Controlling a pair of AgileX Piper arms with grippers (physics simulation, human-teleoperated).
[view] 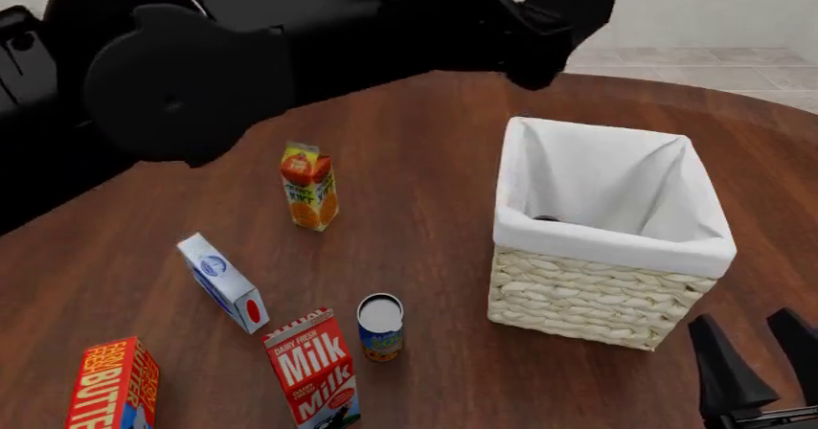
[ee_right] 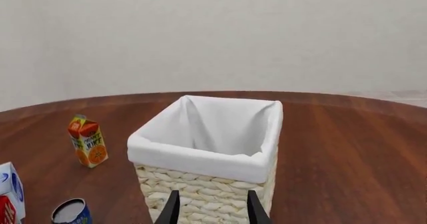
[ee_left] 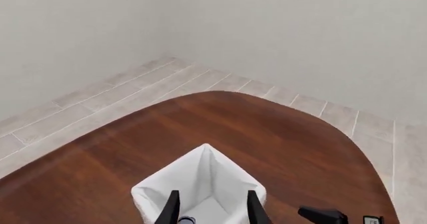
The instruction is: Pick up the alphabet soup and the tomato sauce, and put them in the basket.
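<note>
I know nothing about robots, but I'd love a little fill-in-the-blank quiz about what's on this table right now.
The wicker basket is lined with ____ cloth.
The soup can stands right beside the carton labelled ____.
The juice carton stands ____ on the table.
The soup can stands ____ the basket, on the table.

Missing words: white; Milk; upright; outside
</note>
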